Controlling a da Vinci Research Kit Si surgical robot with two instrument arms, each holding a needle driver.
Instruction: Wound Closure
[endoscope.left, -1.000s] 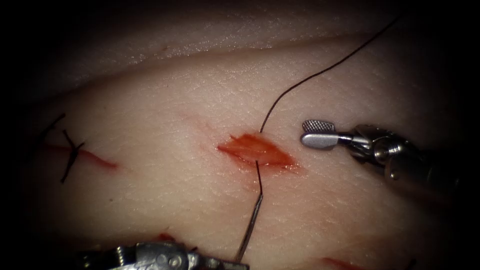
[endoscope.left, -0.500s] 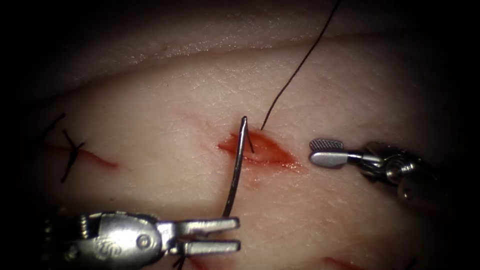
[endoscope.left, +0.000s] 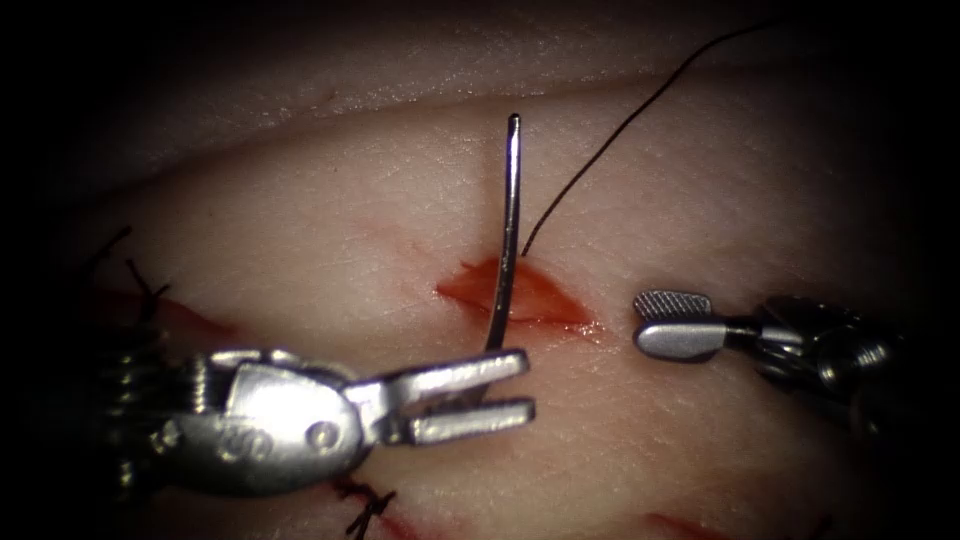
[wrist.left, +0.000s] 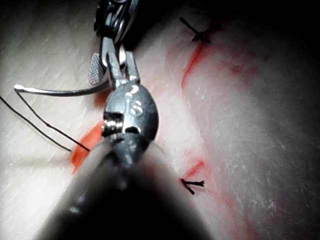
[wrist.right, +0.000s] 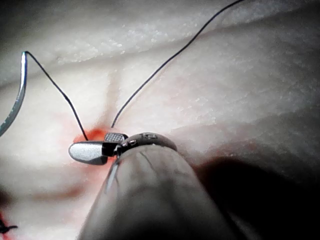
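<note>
Holding the needle (endoscope.left: 510, 215) near one end, left tool (endoscope.left: 500, 390) stood jaws parted, needle clear above the cut (endoscope.left: 515, 295), thread (endoscope.left: 600, 150) trailing beyond, right tool (endoscope.left: 675, 322) alongside, jaws parted, empty.

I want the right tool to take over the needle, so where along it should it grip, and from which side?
Judging by its pose, grip the needle on the bare shaft well above the left tool, below the thread end. It stands free of the tissue over the cut, so the open, empty right tool could probably come straight in from the cut's right.
</note>
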